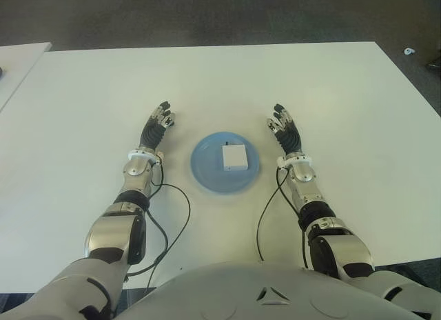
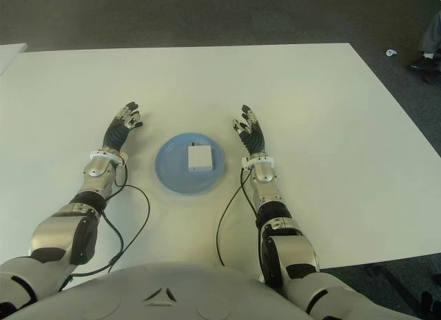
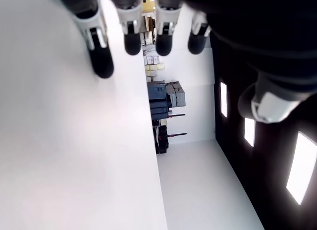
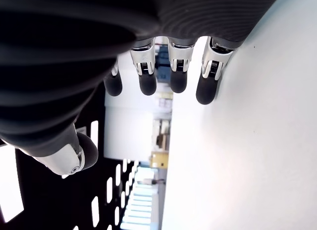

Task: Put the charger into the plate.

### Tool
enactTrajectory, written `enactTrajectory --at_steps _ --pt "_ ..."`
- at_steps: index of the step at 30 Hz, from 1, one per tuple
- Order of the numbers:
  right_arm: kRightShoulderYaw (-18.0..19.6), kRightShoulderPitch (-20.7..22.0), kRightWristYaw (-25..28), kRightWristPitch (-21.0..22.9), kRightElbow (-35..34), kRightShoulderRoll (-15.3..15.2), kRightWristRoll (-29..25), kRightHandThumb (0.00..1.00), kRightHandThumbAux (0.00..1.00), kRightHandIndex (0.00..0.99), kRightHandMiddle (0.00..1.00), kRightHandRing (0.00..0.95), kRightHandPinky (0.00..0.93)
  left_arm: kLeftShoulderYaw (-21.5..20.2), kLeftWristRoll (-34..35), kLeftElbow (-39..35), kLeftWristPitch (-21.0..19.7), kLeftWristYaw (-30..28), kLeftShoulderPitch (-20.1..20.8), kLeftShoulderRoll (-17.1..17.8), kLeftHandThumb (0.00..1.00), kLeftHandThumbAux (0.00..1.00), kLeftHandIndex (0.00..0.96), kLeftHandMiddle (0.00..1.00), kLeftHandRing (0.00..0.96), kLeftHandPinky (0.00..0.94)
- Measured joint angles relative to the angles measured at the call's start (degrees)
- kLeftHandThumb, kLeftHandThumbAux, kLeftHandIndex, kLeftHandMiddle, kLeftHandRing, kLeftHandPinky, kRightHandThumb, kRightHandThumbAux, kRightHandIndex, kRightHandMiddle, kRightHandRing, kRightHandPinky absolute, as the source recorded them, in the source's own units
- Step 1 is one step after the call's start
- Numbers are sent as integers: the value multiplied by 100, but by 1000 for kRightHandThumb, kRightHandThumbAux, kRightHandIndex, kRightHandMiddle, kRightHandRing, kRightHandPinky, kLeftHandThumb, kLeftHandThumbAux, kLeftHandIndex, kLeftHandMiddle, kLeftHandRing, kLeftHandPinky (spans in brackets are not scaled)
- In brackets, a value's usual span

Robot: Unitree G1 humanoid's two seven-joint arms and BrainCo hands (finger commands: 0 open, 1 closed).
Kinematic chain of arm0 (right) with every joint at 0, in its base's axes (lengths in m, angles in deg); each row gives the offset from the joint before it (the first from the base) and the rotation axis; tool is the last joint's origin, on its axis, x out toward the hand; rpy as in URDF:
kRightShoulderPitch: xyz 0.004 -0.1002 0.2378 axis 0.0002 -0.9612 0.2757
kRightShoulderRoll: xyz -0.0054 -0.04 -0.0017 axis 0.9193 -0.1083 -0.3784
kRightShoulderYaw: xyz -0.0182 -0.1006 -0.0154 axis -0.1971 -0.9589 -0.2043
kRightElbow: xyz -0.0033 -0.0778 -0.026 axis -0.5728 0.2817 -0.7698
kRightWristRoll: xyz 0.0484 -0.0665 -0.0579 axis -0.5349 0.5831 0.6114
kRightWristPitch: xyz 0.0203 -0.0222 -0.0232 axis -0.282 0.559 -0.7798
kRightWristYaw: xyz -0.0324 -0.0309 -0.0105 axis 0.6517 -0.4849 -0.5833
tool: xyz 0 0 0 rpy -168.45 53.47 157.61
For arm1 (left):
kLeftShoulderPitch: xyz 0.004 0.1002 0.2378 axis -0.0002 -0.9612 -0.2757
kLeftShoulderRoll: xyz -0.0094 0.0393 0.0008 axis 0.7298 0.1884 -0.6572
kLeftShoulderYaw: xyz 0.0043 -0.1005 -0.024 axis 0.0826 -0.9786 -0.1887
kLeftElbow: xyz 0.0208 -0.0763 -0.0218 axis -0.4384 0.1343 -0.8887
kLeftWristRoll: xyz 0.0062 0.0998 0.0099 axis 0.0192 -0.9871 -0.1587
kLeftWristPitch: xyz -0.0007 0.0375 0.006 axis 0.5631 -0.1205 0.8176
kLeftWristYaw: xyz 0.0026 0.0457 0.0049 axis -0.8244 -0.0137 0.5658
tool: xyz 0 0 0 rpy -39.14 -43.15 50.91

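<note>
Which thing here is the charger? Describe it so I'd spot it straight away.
Look at the white table, between the robot's left hand and right hand, both open. There a round blue plate holds the charger: a small white squarish block, the only thing on the plate.

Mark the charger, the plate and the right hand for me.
charger (image 1: pixel 235 156), left eye view, middle of its white top face.
plate (image 1: pixel 205 170), left eye view, bare blue rim.
right hand (image 1: pixel 285 132), left eye view, its palm.

White charger (image 1: pixel 234 157), plain, no markings. Plate (image 1: pixel 205 170) light blue, solid. Surface (image 1: pixel 344 99) plain white. Left robot hand (image 1: pixel 157 126) and right robot hand (image 1: pixel 284 129) black with silver joints; forearms silver, white wrist bands. Cables (image 1: pixel 180 196) black. Floor (image 1: pixel 207 16) dark grey.
</note>
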Motion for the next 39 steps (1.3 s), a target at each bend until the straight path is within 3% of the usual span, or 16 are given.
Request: enactTrajectory --at_steps 12,26,39 --pt "-10 -105 -34 13 -184 -10 4 0 558 0 11 0 0 163 -441 -231 341 704 -307 -55 0 454 0 0 0 0" --pt "-86 -436 -227 241 -729 -28 142 28 621 0 1 0 0 246 -492 -499 375 843 -507 -95 0 488 0 0 0 0" --pt "-97 -807 -338 741 -1474 -12 140 56 657 0 0 0 0 170 -411 -907 312 875 -784 -158 125 549 0 0 0 0"
